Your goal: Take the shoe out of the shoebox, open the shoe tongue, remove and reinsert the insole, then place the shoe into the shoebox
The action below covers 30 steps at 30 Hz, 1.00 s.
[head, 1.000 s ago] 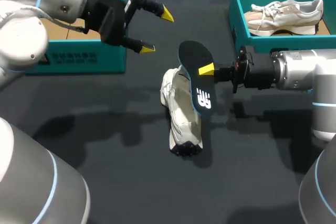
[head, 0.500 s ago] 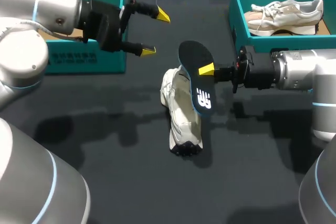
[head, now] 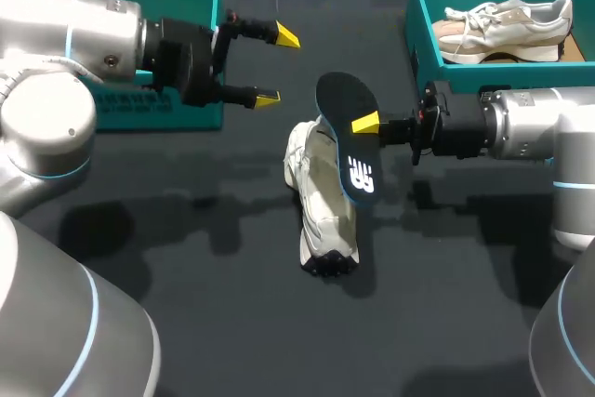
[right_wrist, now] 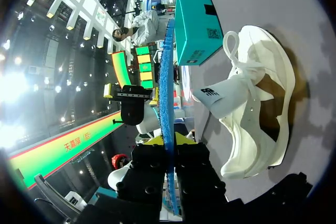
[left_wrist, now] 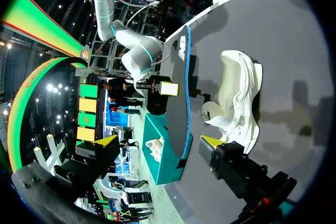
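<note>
Right gripper (head: 368,125) first: both fingers are pinched hard on one long edge of the dark insole (head: 340,99), a yellow tip showing against its upper face. The right wrist view confirms it, with the right gripper (right_wrist: 169,141) clamped either side of the insole (right_wrist: 167,77), which runs straight out ahead of the fingers, seen edge-on.

Just beside and below that insole, the white shoe (head: 321,206) lies on the dark table (head: 186,304), mouth wide, tongue pulled out. Whether the insole's lower end touches the shoe, I cannot tell. From the right wrist the shoe (right_wrist: 257,124) sits off to one side of the fingers, apart from them.

Over to the left gripper (head: 277,67): fingers spread wide, nothing between them, hanging near the left shoebox (head: 200,109) and well apart from the shoe. Its wrist view has the left gripper (left_wrist: 160,142) looking out at the shoe (left_wrist: 236,98) ahead.

Behind the right arm, the right shoebox (head: 446,73) holds a second shoe (head: 507,25).
</note>
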Tool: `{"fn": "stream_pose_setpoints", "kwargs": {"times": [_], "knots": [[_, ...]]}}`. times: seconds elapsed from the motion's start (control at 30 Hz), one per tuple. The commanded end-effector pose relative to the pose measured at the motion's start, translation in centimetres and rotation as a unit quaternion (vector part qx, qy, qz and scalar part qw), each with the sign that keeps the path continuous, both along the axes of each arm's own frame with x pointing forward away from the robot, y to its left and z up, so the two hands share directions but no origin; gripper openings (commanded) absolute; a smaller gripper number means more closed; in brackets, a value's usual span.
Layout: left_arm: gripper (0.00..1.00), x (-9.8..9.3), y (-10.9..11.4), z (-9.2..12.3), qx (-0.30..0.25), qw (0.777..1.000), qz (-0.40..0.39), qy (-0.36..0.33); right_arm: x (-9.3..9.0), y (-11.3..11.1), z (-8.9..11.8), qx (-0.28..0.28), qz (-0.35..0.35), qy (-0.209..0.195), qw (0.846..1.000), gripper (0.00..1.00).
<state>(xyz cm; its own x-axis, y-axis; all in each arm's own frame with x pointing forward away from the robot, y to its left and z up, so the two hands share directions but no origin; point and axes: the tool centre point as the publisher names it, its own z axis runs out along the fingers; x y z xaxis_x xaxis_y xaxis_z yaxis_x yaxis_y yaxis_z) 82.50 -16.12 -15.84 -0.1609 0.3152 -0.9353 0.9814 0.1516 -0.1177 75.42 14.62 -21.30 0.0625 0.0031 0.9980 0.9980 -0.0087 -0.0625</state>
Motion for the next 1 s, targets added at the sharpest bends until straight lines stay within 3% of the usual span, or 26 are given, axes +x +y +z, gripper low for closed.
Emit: {"fn": "stream_pose_setpoints", "kwargs": {"times": [0.03,0.3,0.7,1.0], "knots": [[1.0,0.1,-0.1,0.0,0.001,1.0,0.0,0.0,-0.1,0.1,0.0,-0.001,-0.001,0.0,1.0,0.0],[1.0,-0.2,-1.3,-2.5,-0.041,0.999,0.005,0.015,-0.1,0.1,0.0,-0.001,-0.001,0.0,1.0,0.0],[1.0,-0.7,-1.7,-1.8,-0.041,0.999,-0.021,-0.012,0.1,0.0,0.1,0.001,-0.006,-0.001,1.0,0.0],[1.0,-1.1,-3.0,-3.0,-0.06,0.998,-0.006,0.001,0.8,0.6,1.4,0.044,-0.028,-0.017,0.998,0.0]]}}
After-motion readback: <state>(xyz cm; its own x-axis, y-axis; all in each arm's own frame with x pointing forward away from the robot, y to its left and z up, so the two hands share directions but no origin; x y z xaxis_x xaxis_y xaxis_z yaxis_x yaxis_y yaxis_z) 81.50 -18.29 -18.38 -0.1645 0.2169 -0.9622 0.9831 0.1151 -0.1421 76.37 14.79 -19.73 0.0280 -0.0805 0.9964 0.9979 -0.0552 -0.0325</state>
